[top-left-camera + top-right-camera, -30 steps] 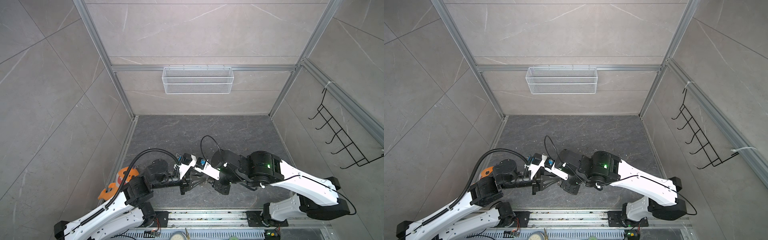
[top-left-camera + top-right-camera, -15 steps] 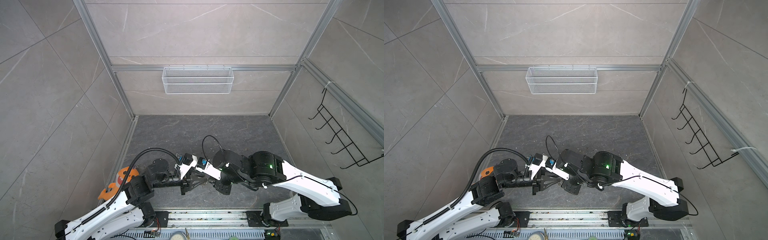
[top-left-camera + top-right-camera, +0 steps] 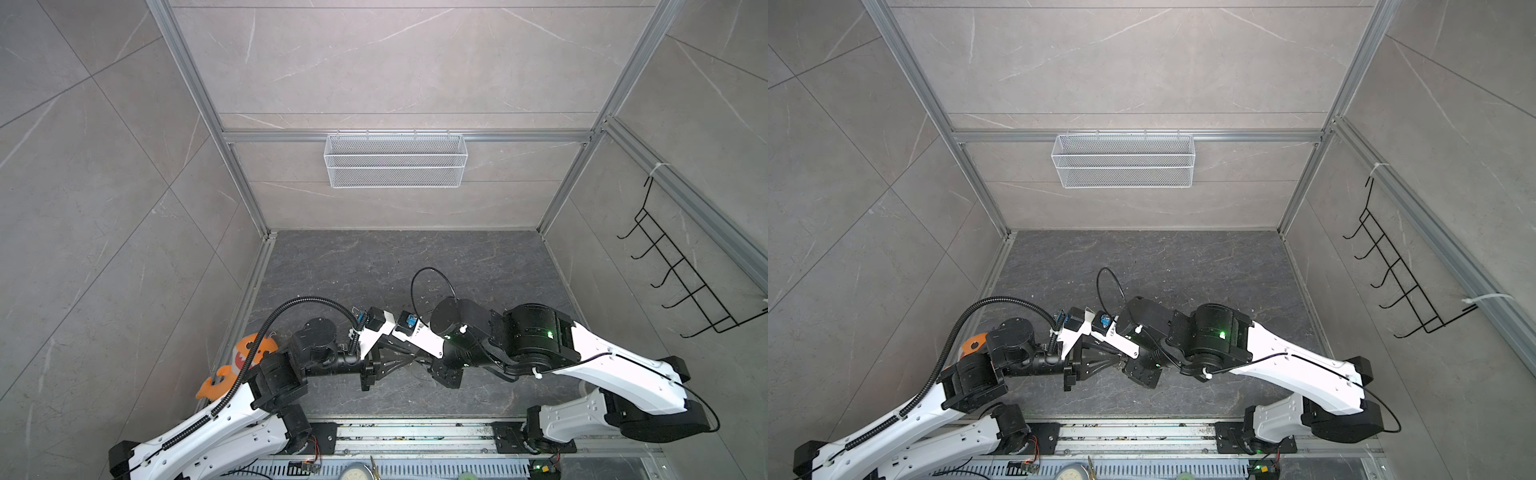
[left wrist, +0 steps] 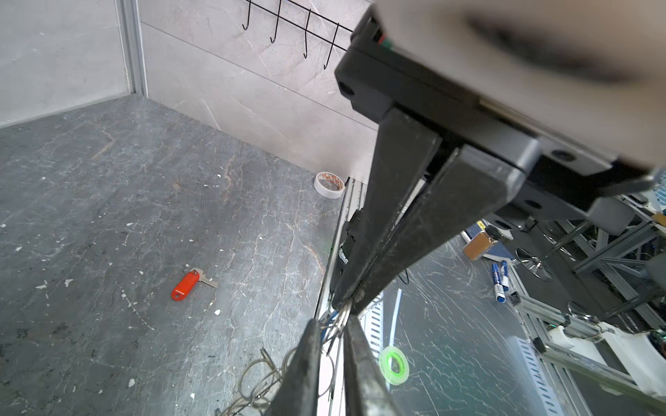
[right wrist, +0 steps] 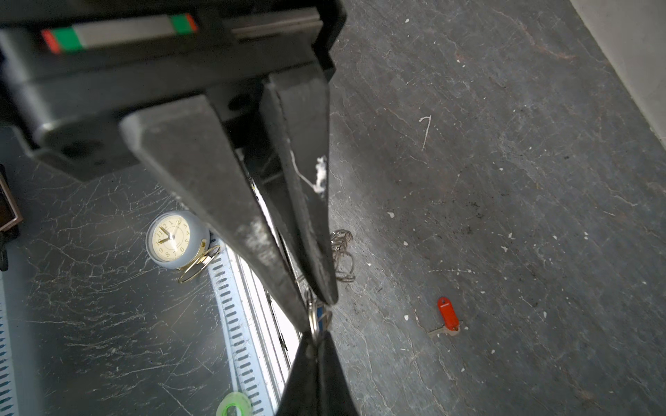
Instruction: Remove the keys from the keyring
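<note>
Right jaws: clenched. The right gripper [image 5: 317, 304] pinches the thin wire loop of the keyring [image 5: 316, 321] at its very fingertips.
Left jaws: I read them as still closing around the same loop. The left gripper [image 4: 332, 322] meets the right one tip to tip, with only a sliver of gap between its fingers.
Chain: the chain [image 5: 342, 252] trails slack below the pinch, just beside the right jaws; I think it reaches the floor [image 4: 108, 198].
Keys: the red-tag key [image 4: 185, 284] lies flat on the floor, off the ring and well apart from both jaws. I cannot make out the blue-tag key.
Arm pose: in both top views the forearms run low and converge at mid-front, wrists nose to nose.
Edges: the front rail [image 5: 277, 324] passes right under the pinch.
Room: open floor beyond the jaws, out to the side wall [image 4: 252, 108].
</note>
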You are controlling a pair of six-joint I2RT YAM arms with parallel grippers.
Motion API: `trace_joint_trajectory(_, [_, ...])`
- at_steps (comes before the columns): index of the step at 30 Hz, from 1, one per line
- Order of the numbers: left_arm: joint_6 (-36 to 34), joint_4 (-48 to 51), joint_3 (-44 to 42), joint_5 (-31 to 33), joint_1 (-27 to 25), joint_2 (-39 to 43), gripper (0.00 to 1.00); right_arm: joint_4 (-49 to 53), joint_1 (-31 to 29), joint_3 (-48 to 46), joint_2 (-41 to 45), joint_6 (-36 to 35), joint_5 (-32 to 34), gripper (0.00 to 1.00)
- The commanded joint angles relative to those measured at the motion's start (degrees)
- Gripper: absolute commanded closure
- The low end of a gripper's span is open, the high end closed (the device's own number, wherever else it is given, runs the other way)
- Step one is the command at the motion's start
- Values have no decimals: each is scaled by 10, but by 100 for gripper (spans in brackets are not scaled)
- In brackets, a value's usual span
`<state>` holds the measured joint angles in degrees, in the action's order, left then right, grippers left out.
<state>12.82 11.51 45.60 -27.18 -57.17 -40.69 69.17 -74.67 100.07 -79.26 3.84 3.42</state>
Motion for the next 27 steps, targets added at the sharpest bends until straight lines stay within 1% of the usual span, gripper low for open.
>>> trace_joint_trajectory(1, [-11,-9,7,-10,-2,2,91,-26,-2,-2,3,5,-3,100])
trace_joint_trajectory(3, [-12,-8,9,-6,-2,1,99,-26,-2,-2,2,6,-3,100])
trace_joint_trajectory(7, [-11,-30,1,4,-2,4,100,-36,-3,-5,1,5,-16,100])
trace_joint_trajectory(8, [-13,-40,-4,9,-2,8,100,-44,-3,-11,4,6,-14,91])
trace_joint_trajectory(9, [-14,-52,-11,18,-2,14,100,-56,-3,-21,11,7,-8,79])
trace_joint_trajectory(10, [-15,-63,-17,26,-2,22,100,-68,-3,-31,18,10,0,69])
trace_joint_trajectory(11, [-15,-77,-25,33,-2,33,100,-80,-3,-46,29,14,13,61])
trace_joint_trajectory(12, [-16,-90,-31,36,-2,43,100,-90,-3,-59,39,19,24,56])
trace_joint_trajectory(15, [-22,-105,-38,49,-2,60,100,-118,-3,-98,68,29,44,48])
trace_joint_trajectory(17, [-24,-114,-42,53,-2,65,100,-143,-3,-126,84,34,42,45])
trace_joint_trajectory(20, [-25,-134,-49,54,-2,68,100,-173,-4,-156,95,40,34,44])
trace_joint_trajectory(23, [-29,-149,-58,51,-2,78,100,-207,-9,-184,115,37,30,44])
trace_joint_trajectory(27, [-41,-160,-70,38,-2,101,100,-273,-10,-239,172,23,15,46])
